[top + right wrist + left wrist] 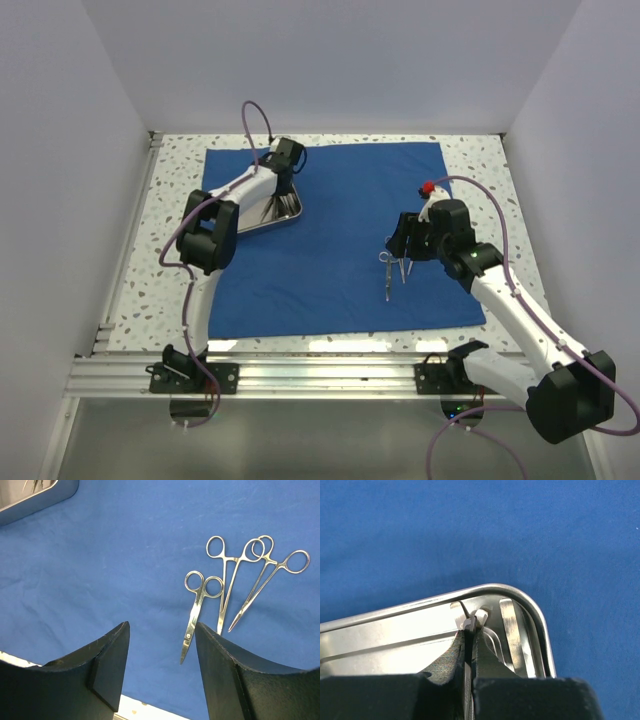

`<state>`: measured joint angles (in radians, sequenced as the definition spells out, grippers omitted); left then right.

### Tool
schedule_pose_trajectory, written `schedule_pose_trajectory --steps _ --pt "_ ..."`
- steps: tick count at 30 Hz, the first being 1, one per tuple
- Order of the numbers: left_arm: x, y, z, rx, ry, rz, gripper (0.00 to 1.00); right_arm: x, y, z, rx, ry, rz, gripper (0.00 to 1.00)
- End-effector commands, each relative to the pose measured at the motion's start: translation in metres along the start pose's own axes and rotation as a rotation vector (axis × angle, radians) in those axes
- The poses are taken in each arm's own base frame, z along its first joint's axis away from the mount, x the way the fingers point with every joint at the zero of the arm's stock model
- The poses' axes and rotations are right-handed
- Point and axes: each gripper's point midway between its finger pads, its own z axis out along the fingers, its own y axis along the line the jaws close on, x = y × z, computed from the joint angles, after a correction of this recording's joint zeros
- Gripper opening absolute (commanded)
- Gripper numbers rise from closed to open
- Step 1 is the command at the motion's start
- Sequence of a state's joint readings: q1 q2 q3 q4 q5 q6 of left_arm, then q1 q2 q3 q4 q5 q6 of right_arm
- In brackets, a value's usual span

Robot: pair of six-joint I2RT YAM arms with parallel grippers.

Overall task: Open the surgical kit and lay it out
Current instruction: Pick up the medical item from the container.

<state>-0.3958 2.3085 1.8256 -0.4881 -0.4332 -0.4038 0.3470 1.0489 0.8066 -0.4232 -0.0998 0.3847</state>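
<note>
Speckled counter, blue drape spread flat, 3 ring-handled instruments laid out by the right pincer, jaws apart. Meanwhile the left pincer is clamped on a slim instrument in the tray corner, far-left on the drape. Next, I'd guess: lift it clear of the rim.

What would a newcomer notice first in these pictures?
A royal-blue cloth covers most of the table. On its right side three ring-handled instruments lie close together by the open right gripper. At far left, the left gripper is shut on a slim instrument inside the steel tray.
</note>
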Motion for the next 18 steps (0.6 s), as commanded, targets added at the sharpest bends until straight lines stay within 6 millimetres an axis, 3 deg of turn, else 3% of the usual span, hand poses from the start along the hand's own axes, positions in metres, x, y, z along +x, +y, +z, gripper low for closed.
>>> schedule_pose_trajectory --steps 1,5,13,16,17,18 --pt "0.005 0.018 -0.007 -0.049 0.038 0.014 0.0 -0.008 0.008 0.0 -0.035 -0.036 0.003 0.59" --pt "-0.005 0.02 -0.014 -0.044 0.018 0.003 0.11 -0.007 0.006 0.001 -0.028 -0.034 0.005 0.59" --pt "-0.008 0.018 -0.021 -0.003 0.003 -0.011 0.19 -0.006 0.007 0.003 -0.032 -0.029 0.007 0.59" --pt "-0.007 0.017 -0.02 0.004 0.007 -0.009 0.11 -0.005 0.006 0.004 -0.031 -0.026 0.008 0.59" --pt "-0.007 0.017 -0.021 0.004 0.007 -0.011 0.0 -0.005 0.006 0.004 -0.029 -0.027 0.01 0.59" --pt "-0.007 0.018 -0.021 0.003 0.006 -0.012 0.0 -0.005 0.006 0.004 -0.028 -0.027 0.009 0.59"
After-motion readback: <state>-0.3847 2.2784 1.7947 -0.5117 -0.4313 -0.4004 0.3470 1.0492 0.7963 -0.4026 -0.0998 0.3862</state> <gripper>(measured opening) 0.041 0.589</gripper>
